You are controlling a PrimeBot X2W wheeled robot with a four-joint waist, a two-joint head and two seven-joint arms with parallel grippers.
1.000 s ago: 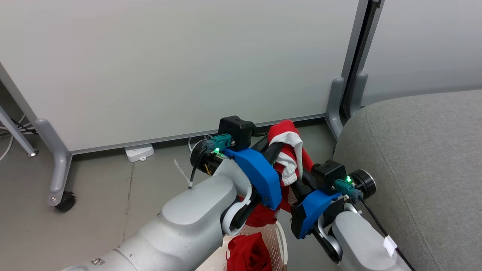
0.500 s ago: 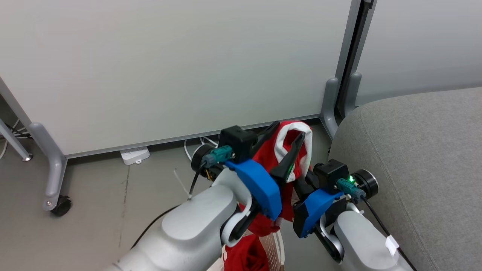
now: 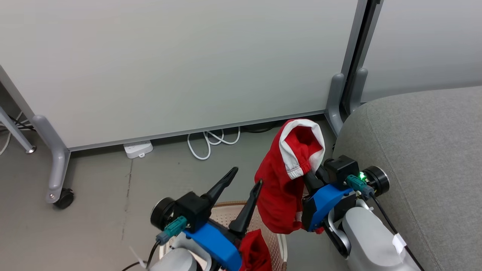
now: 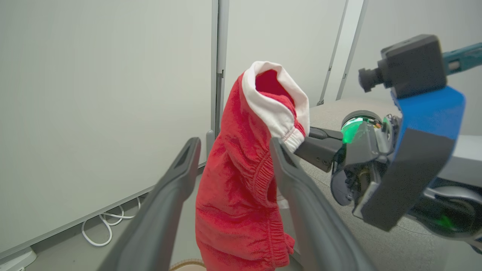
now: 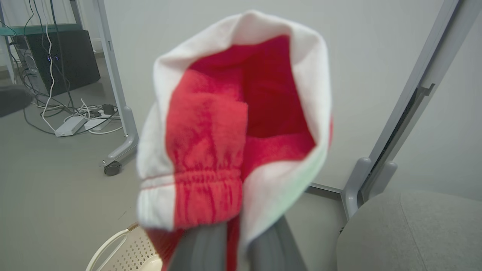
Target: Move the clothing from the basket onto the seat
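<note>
A red garment with a white band (image 3: 282, 188) hangs from my right gripper (image 3: 311, 177), which is shut on it, just left of the grey seat (image 3: 414, 150). In the right wrist view the garment (image 5: 241, 124) drapes over my right gripper (image 5: 235, 241) and hides its tips. My left gripper (image 3: 247, 176) stands open and holds nothing, above the basket (image 3: 222, 209) and left of the garment. In the left wrist view the garment (image 4: 241, 180) hangs beyond my open left gripper (image 4: 233, 148), apart from it. More red clothing (image 3: 256, 252) lies in the basket (image 5: 124, 248).
White partition panels (image 3: 169, 64) on grey wheeled legs (image 3: 56, 165) stand behind. A coiled white cable (image 3: 211, 141) and a power strip (image 3: 138, 149) lie on the floor at their foot. The seat's rounded corner (image 5: 406, 233) is close on the right.
My left gripper has opened, let go of the garment and drawn back down over the basket. The garment now hangs from the right gripper alone.
</note>
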